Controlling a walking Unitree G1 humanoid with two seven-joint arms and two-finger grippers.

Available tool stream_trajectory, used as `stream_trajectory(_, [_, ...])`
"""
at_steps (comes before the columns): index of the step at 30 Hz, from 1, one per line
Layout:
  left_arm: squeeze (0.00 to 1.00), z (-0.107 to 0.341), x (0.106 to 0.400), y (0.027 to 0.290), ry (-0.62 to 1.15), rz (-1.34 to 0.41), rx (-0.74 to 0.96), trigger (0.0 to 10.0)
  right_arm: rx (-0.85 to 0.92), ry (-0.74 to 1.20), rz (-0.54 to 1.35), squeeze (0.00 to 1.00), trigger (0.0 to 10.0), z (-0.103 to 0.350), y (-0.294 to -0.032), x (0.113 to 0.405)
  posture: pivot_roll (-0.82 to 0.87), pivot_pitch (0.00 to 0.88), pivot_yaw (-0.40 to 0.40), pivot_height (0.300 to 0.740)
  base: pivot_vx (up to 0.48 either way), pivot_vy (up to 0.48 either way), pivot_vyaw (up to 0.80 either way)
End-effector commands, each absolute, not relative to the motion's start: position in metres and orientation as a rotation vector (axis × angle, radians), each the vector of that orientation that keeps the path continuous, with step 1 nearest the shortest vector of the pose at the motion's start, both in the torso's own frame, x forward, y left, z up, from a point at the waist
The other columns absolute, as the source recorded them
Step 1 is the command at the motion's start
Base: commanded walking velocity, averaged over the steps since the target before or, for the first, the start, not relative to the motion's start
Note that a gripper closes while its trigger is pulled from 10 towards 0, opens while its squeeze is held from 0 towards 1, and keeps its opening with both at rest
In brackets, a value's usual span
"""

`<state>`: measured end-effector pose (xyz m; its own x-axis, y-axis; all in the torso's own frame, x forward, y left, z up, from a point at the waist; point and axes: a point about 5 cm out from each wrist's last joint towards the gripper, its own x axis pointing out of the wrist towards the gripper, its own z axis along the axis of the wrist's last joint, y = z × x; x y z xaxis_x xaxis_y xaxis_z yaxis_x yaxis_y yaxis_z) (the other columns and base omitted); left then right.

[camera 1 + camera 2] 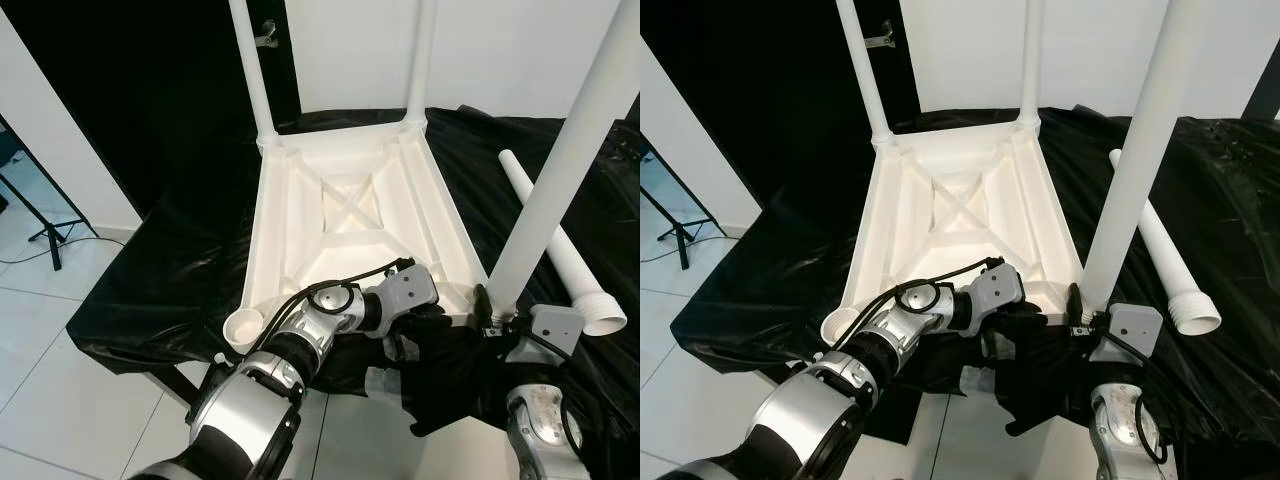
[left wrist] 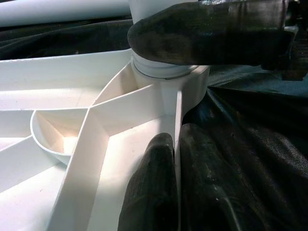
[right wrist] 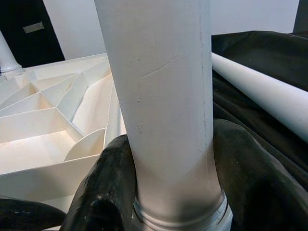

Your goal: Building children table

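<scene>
The white plastic table top (image 1: pixel 350 210) lies upside down on black sheeting (image 1: pixel 160 270). Two far legs stand fitted; the right gripper (image 1: pixel 492 312) clasps a third white leg (image 1: pixel 560 170) in its socket. The left gripper (image 2: pixel 175 187) pinches the corner rib. One leg (image 1: pixel 560 250) lies loose, one socket (image 1: pixel 243 330) empty.

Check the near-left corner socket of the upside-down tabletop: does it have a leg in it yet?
Empty. The near-left socket is an open round cup, while a spare leg lies on the black sheet beside the tabletop.

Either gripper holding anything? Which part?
Right gripper clamps the table leg just above its base. Left gripper pinches the tabletop rim beside that corner.
</scene>
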<state>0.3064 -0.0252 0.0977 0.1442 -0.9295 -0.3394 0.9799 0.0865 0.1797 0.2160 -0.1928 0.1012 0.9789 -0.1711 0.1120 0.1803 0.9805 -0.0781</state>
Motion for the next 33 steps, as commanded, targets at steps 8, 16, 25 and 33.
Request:
stream_trajectory(8, [0.0,0.052,0.291,-0.008,0.352,-1.332,0.384,10.0,-0.127,0.011,0.053,0.0,10.0,0.086,-0.185,0.219,0.03,0.0,0.073,0.74,0.0,0.0,0.0])
stream_trajectory(16, [0.0,0.052,0.292,-0.005,0.357,-1.324,0.382,10.0,-0.252,0.035,0.299,0.0,10.0,0.106,-0.212,0.222,0.03,0.0,0.073,0.74,0.0,0.0,0.0])
stream_trajectory(25, [0.0,0.052,0.292,-0.005,0.356,-1.323,0.379,10.0,-0.294,0.07,0.38,0.0,10.0,0.11,-0.224,0.228,0.03,0.0,0.076,0.74,0.0,0.0,0.0])
stream_trajectory(33, [0.0,0.053,0.294,-0.004,0.353,-1.32,0.383,10.0,-0.215,0.086,0.419,0.0,0.0,0.11,-0.225,0.229,0.04,0.0,0.077,0.74,0.0,0.0,0.0])
